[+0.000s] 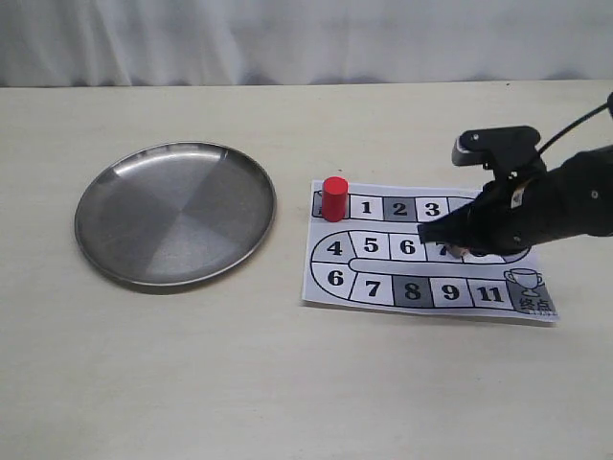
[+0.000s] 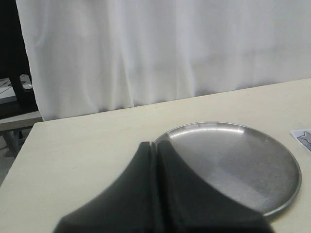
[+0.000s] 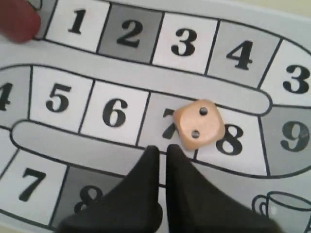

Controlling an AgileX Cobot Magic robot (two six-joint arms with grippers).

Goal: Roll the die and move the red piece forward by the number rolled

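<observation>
The die [image 3: 199,124] lies on the paper game board [image 3: 121,77], straddling squares 7 and 8, with two pips on its top face. My right gripper [image 3: 162,149] hovers just short of it, slightly open and holding nothing. In the exterior view this gripper [image 1: 448,240] hangs low over the board's middle row and hides the die. The red piece [image 1: 334,198] stands upright on the start square left of square 1; in the right wrist view the red piece [image 3: 17,19] is a blur at a corner. My left gripper [image 2: 154,144] is shut and empty, away from the plate's rim.
A round steel plate [image 1: 175,213] lies left of the board [image 1: 412,287] with nothing in it; in the left wrist view the plate [image 2: 243,160] fills one side. A white curtain hangs behind the table's far edge.
</observation>
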